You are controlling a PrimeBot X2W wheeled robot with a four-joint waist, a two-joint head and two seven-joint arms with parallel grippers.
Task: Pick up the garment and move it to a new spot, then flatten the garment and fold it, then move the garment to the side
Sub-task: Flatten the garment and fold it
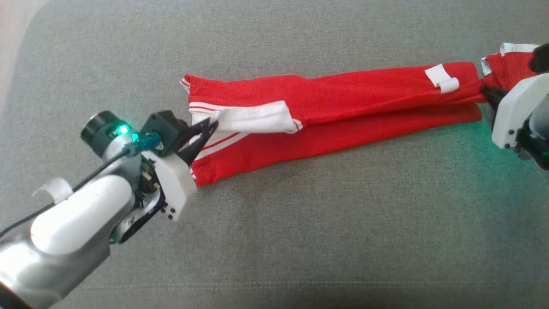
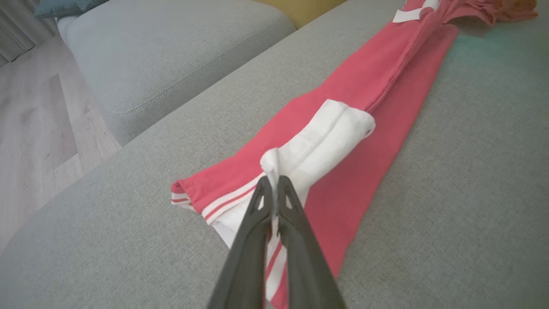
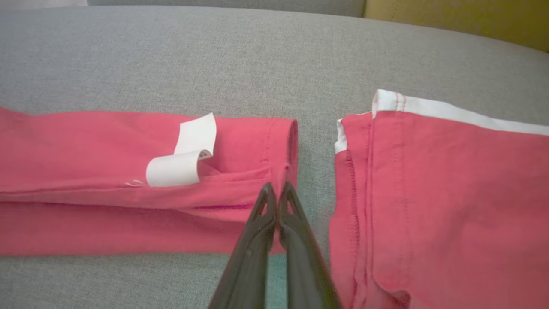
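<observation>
The left arm's pale forearm (image 1: 73,214) comes in from the lower left of the head view. Its left tool (image 1: 210,126) is pressed together on a bunched white fold (image 2: 317,141) at the near-left end of the garment (image 1: 343,98). The garment is red with white stripes. It lies folded into a long narrow strip across the grey sofa seat (image 1: 300,240), running from the left tool up and to the right. At the far end the right tool (image 1: 487,92) has its fingers together on the strip's hemmed edge. A curled white label (image 1: 441,79) sits just beside it on the top layer. Past that hem a narrow gap of bare seat shows in the right wrist view, then another red part with a white border (image 3: 450,109). The strip's long edges lie fairly straight, with the lower layer showing a little beyond the upper one. Wide bare upholstery lies both in front of the strip and behind it. To the left the seat rounds off at its edge, with wooden floor (image 2: 38,128) and a second grey cushion (image 2: 171,51) beyond.
</observation>
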